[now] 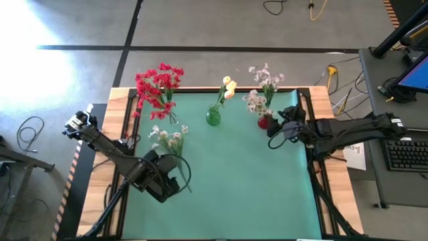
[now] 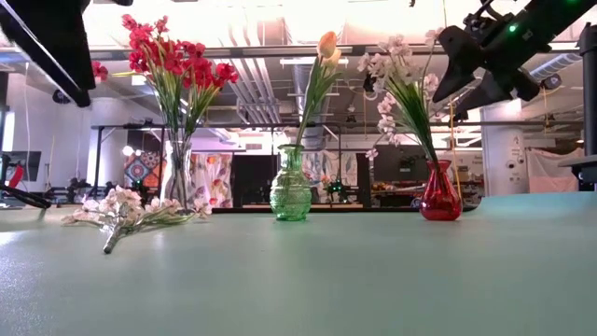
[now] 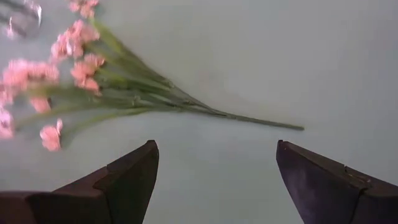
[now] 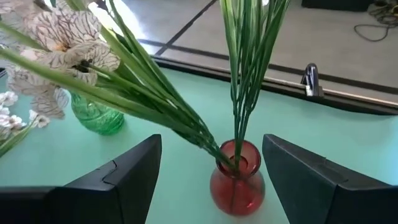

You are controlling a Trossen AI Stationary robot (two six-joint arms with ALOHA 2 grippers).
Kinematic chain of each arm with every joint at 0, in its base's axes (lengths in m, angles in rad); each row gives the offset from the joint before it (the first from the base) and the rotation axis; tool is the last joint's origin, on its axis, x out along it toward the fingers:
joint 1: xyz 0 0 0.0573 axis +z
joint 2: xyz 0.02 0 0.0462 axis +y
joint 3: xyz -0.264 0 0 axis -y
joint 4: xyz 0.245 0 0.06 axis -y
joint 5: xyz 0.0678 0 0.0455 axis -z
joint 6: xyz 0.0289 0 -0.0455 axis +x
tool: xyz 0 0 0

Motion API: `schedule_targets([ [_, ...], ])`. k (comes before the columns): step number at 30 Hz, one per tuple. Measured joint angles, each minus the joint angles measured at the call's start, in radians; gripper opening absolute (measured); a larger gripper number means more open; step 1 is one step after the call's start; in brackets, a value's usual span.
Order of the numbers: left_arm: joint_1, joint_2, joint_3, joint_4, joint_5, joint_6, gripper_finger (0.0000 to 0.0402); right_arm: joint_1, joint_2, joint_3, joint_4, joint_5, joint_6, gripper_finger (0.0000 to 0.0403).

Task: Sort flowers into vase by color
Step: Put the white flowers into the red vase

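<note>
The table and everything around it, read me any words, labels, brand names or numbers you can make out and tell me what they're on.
No text can be read in any view.
White paper beside the table's right edge: dark marks, too small to read.
Keyboard and screen on the side desk: nothing legible.
Clear vase, green vase, red vase: no labels visible.

We've got bright, even light here; glare washes the floor (image 1: 40, 33) top left from above, ceiling blown out down low, left wrist view soft and slightly blurred.
</note>
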Motion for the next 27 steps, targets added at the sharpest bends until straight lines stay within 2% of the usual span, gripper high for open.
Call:
schedule_targets([
  [6,-0.023,0.000,-0.056,0.032,0.001,-0.219,0.0308,0.000,0.001,0.047,-0.108,-0.076,0.068,0.0268],
  [14,-0.035,0.023,-0.166,0.143,-0.003,-0.454,0.0308,0.000,0.011,0.049,-0.130,-0.233,0.137,0.0267],
  [21,-0.013,0.123,-0.187,0.165,-0.116,-0.616,0.0308,0.001,0.035,0.049,-0.129,-0.290,0.135,0.0261],
  [27,0.022,0.233,-0.182,0.212,-0.142,-0.657,0.0308,0.006,0.039,0.049,-0.129,-0.311,0.105,0.0259],
])
